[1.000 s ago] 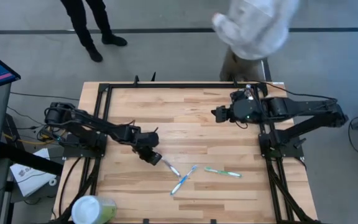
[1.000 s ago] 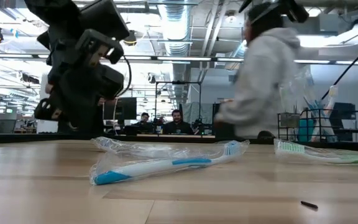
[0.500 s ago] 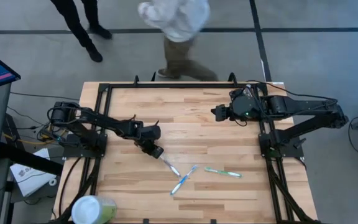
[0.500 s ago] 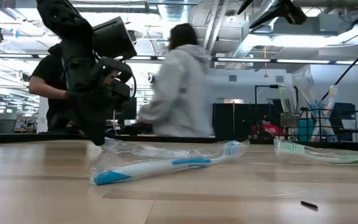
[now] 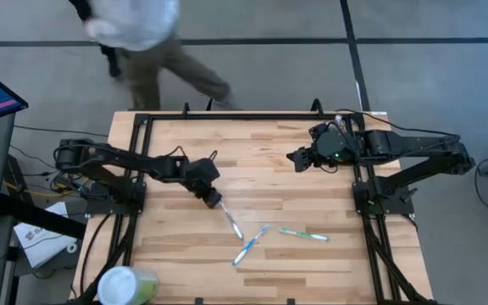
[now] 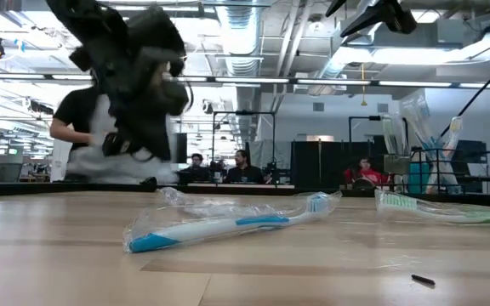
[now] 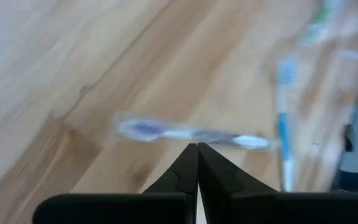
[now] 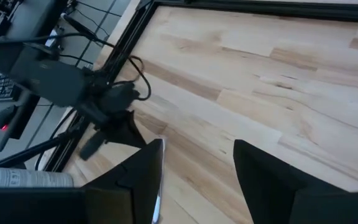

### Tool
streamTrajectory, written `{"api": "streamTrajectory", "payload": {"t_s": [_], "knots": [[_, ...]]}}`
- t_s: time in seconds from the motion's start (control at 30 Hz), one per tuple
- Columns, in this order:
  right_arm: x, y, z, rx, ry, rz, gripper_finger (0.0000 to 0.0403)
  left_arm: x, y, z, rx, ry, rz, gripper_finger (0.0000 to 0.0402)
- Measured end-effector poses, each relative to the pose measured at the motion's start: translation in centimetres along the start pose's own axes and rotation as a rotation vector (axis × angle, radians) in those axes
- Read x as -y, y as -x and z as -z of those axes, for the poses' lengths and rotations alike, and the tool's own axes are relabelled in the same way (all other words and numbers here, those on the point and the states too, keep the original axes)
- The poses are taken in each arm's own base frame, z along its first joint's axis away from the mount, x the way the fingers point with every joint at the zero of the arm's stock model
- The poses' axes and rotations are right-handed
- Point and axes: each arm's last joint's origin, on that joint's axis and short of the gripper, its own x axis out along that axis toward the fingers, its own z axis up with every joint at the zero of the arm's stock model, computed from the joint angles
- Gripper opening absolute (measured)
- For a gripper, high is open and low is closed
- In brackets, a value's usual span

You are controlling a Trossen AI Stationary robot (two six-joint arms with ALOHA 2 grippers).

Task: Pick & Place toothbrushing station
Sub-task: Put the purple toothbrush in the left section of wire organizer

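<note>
- Wooden table (image 5: 312,169) fills the middle of the overhead frame; a person in a pale top walks past at upper left.
- Left gripper (image 5: 215,200), fingers pressed together, hovers left of centre, its tip at the end of a wrapped toothbrush (image 5: 232,223).
- Right gripper (image 5: 296,157), jaws parted and holding nothing, waits at upper right.
- Two more wrapped toothbrushes, one blue (image 5: 251,245), one green (image 5: 303,235), lie below centre.
- A pale-green cup (image 5: 127,285) stands at lower left.
- A black wire holder can be made out at the right of the low view.

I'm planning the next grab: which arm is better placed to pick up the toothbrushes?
Probably left: the left gripper, shut, hovers right beside the nearest toothbrush. The right gripper, open, waits farther back near the table's far edge.
</note>
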Motion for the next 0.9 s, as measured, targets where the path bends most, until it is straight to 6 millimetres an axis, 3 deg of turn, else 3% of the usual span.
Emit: {"api": "streamTrajectory", "payload": {"t_s": [0.23, 0.5, 0.73, 0.9], "knots": [[0.0, 0.0, 0.0, -0.004, 0.0, -0.002, 0.0182, 1.5, 2.1, -0.2, 0.077, -0.158, 0.098, 0.0003], [-0.2, 0.0, 0.0, 0.0, -0.002, -0.015, 0.0174, 2.8, 1.8, 1.3, -0.03, 0.048, 0.177, 0.0012], [-0.5, 0.2, 0.5, -0.073, 0.07, -0.07, 0.0164, 4.5, -0.3, 3.1, -0.048, 0.238, 0.084, 0.0001], [-0.8, 0.4, 1.1, -0.105, 0.154, -0.098, 0.0156, 7.6, -3.0, 1.9, -0.031, 0.256, 0.062, 0.0001]]}}
